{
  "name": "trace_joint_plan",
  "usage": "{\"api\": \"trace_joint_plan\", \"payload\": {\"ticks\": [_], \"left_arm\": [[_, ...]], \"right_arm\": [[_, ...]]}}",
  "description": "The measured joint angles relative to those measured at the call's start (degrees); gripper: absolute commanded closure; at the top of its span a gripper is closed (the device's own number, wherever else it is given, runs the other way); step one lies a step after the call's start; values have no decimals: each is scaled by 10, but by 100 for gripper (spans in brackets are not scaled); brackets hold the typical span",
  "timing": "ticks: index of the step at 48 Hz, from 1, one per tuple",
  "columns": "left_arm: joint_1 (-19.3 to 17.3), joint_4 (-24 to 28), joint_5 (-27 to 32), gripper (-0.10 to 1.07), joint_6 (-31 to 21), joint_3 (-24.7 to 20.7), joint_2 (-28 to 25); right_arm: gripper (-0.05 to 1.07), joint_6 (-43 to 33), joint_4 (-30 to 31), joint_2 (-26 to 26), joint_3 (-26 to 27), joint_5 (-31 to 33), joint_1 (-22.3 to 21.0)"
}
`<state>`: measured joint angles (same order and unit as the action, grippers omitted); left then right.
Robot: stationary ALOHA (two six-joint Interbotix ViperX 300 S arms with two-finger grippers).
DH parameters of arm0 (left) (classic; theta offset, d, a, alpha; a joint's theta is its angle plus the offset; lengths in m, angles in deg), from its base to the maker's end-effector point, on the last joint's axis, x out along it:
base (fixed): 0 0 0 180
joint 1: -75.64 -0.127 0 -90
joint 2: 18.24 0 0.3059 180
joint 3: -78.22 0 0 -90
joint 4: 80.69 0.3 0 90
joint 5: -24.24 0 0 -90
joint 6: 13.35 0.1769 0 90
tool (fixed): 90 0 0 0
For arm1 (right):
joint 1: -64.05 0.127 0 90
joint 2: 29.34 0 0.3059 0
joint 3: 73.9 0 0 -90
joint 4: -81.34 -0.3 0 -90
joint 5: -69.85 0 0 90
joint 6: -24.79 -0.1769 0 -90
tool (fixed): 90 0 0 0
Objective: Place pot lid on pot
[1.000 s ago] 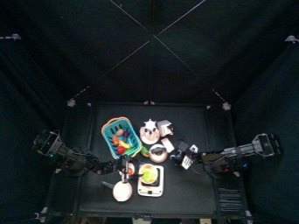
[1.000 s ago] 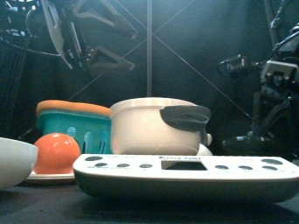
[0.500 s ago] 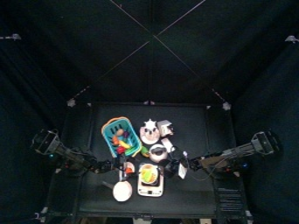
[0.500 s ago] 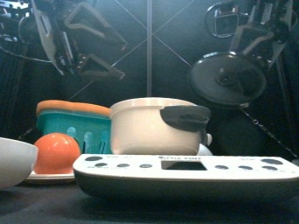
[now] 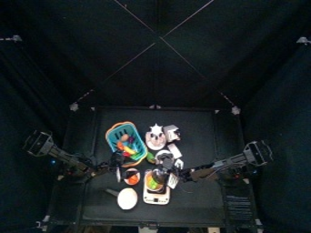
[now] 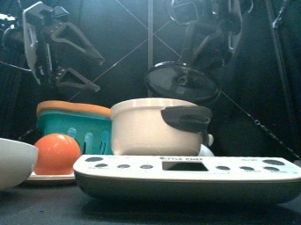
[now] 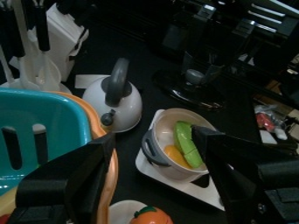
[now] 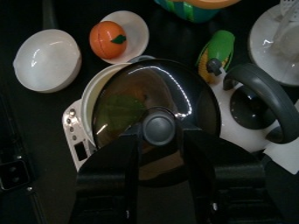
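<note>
Front view: the pot lid (image 6: 185, 80), dark and round with a knob at its middle, hangs tilted in the upper middle of the frame, above the white pot (image 6: 160, 126) and apart from it. The right hand (image 6: 201, 35) comes down from the top edge and grips the lid by its knob. The pot stands in the middle of the frame with a dark grey handle on its right side, on a white toy cooktop (image 6: 186, 177) that fills the lower part of the frame. At lower left sit a white bowl (image 6: 13, 162) and an orange fruit (image 6: 56, 153), with a teal and orange dish rack (image 6: 73, 124) behind them. The left hand (image 6: 49, 54) hangs in the upper left, holding nothing; its jaws are open.

In the right wrist view the lid (image 8: 155, 112) fills the centre, glossy, clamped between the two jaws at the bottom edge — below it, the white bowl (image 8: 47, 59) lies at upper left and the fruit (image 8: 108, 39) on its small plate at upper middle.

The left wrist view shows a white kettle (image 7: 114, 96) with a black handle left of centre, and the pot of vegetables (image 7: 177, 149) — one green, one yellow — near the middle, on the white cooktop.
</note>
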<state>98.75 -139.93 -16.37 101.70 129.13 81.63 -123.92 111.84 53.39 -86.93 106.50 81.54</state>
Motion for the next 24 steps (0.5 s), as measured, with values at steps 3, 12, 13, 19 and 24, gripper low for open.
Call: {"api": "trace_joint_plan", "payload": {"ticks": [3, 12, 13, 19, 24], "left_arm": [[0, 0, 0, -4, 1, 0, 2], [1, 0, 0, -4, 0, 0, 3], [2, 0, 0, -4, 1, 0, 4], [3, 0, 0, -4, 1, 0, 3], [5, 0, 0, -4, 0, 1, 4]], "right_arm": [[53, 25, -22, -19, 18, 10, -1], [53, 122, -91, -68, 66, 61, -5], [53, 132, -95, -72, 72, 64, -4], [53, 158, -103, -91, 99, 76, -4], [53, 163, -103, -102, 120, 93, -5]]}}
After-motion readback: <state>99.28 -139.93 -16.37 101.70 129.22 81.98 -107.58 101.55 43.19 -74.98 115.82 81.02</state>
